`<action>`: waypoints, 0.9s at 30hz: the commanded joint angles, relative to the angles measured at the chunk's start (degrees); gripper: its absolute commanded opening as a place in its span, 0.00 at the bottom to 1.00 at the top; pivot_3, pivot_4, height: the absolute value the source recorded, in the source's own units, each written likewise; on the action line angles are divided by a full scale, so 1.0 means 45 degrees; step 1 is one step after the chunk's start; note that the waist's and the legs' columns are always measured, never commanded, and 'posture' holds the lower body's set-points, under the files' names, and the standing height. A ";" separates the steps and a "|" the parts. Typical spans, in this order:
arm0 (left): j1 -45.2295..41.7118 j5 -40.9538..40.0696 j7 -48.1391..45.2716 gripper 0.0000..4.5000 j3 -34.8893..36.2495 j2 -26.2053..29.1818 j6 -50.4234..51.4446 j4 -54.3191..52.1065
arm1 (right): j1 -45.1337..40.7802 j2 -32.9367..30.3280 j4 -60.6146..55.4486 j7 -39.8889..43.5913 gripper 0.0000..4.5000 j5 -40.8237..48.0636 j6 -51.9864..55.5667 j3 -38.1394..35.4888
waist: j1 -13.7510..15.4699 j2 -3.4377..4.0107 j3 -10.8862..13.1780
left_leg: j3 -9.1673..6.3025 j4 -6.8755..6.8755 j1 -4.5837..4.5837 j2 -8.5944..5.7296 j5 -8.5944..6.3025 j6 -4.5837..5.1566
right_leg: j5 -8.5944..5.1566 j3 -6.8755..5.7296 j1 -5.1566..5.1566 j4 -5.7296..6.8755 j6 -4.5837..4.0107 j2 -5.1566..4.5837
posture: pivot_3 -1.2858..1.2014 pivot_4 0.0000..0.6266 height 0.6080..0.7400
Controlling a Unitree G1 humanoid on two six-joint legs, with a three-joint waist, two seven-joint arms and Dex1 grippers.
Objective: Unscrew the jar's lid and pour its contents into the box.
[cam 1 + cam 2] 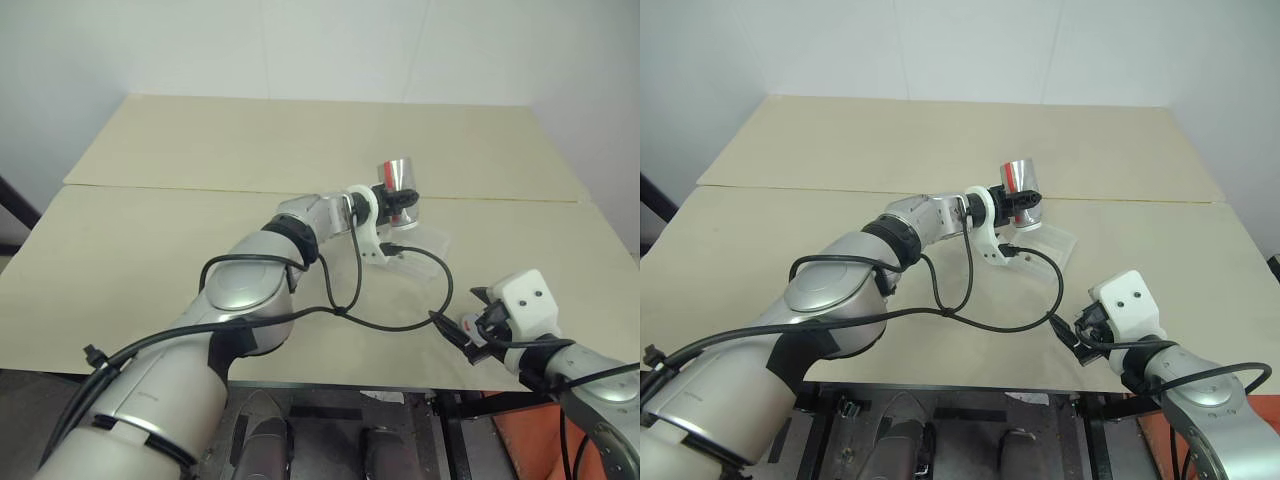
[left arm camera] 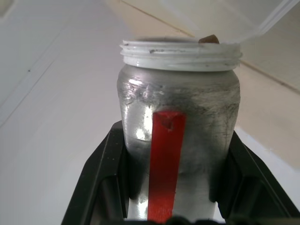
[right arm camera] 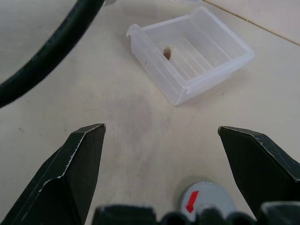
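My left gripper point(image 1: 399, 203) is shut on the jar point(image 1: 399, 175), a silvery jar with a red stripe, held tipped over with its base up. In the left wrist view the black fingers point(image 2: 107, 180) clamp the jar point(image 2: 197, 112) on both sides. Its threaded mouth is open, with a small brown piece at the rim. The clear box point(image 1: 424, 241) lies on the table right under the jar. A brown piece lies inside the box point(image 3: 201, 56). My right gripper point(image 3: 161, 136) stands open low over the table, short of the box. The grey lid point(image 3: 206, 199) with a red mark lies between its fingers.
A black cable point(image 1: 390, 325) loops over the table between the two arms and crosses the right wrist view point(image 3: 47, 70). The beige table point(image 1: 180, 250) has a seam across its middle. The front edge runs close to my right gripper point(image 1: 470, 327).
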 commanded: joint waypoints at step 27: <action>0.5048 -1.6360 -1.1656 0.43 1.6435 0.0605 0.0974 -0.2691 | -0.1856 -0.0720 0.1853 0.1267 0.99 -0.0242 -0.1051 0.1079 | -0.0350 0.0019 -0.0012 | -0.0032 0.0092 0.0034 -0.0003 0.0002 0.0002 | 0.0002 -0.0011 0.0041 0.0100 -0.0001 -0.0003 | 0.52 0.24 1.00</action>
